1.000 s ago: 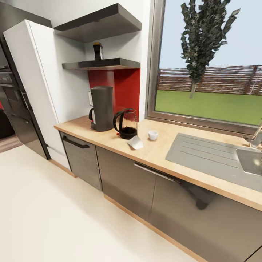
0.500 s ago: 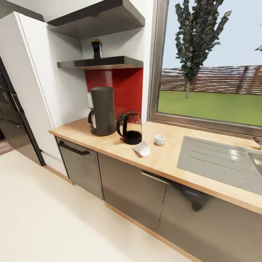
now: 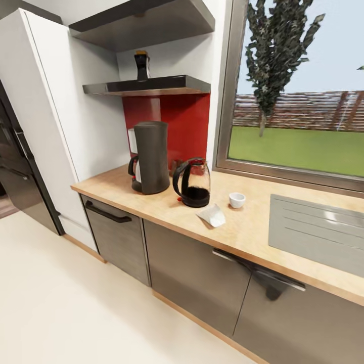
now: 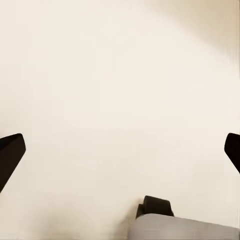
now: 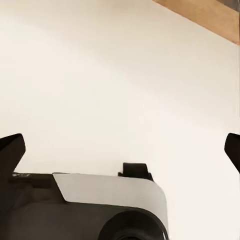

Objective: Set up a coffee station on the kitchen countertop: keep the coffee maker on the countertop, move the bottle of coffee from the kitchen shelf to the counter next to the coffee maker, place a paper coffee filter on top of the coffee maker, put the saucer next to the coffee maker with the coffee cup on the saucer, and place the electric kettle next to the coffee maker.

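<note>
A dark fridge (image 3: 12,167) stands at the far left of the kitchen, then a tall white cabinet (image 3: 48,116) that meets the left end of the wooden countertop (image 3: 237,230). Pale cream floor (image 3: 76,303) runs in front of the grey cabinet doors (image 3: 194,275) below the counter. Above the counter's left end two dark shelves are fixed to the wall; the bottle of coffee (image 3: 142,65) stands upright on the lower shelf (image 3: 146,86), over a red backsplash (image 3: 184,126).

On the counter, near its left end and toward the back edge, the coffee maker (image 3: 150,156) stands upright, its long axis vertical. Just beside it to the right is the electric kettle (image 3: 193,183), upright, its handle turned toward the coffee maker. Near the front edge lies the paper coffee filter (image 3: 213,215), flat, its narrow end pointing toward the kettle. The coffee cup (image 3: 236,200) sits upright just right of it, mouth up. Further right the steel sink drainboard (image 3: 318,232) is set into the counter under the window (image 3: 298,96).

The left gripper (image 4: 120,150) hangs over bare floor, fingers spread wide and holding nothing. The right gripper (image 5: 120,150) is likewise wide apart and empty, above the floor with a strip of wooden plinth (image 5: 205,17) near.
</note>
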